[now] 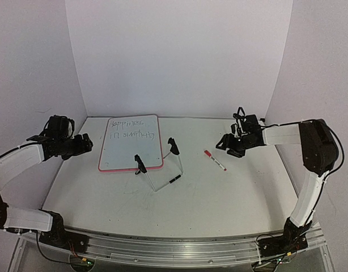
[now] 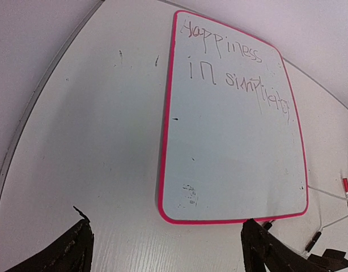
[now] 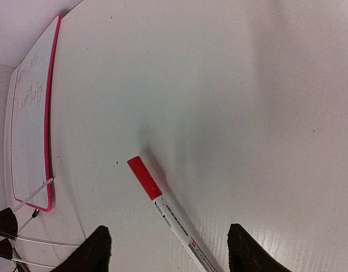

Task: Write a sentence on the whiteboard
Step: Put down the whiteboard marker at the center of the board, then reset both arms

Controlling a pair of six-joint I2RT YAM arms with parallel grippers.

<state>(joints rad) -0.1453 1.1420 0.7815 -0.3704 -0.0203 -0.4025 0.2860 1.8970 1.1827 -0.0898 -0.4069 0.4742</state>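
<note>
The whiteboard (image 1: pixel 130 148) with its red-pink rim lies at the back left of the table. The sentence (image 1: pixel 130 128) fills its far part in two lines, reading "happiness in simplicity" in the left wrist view (image 2: pixel 236 73). My left gripper (image 1: pixel 86 141) is open and empty, hovering just left of the board; in its own view the board (image 2: pixel 236 158) lies ahead of the open gripper (image 2: pixel 165 258). My right gripper (image 1: pixel 222 143) is open, just right of the red-and-white marker (image 1: pixel 215 160). The capped marker (image 3: pixel 174 224) lies on the table between the spread fingers (image 3: pixel 247 249), not gripped.
A wire stand (image 1: pixel 162 170) with black clips sits at the board's near right corner, between board and marker; its clips show in the right wrist view (image 3: pixel 4 224). White walls close in the table at the back and both sides.
</note>
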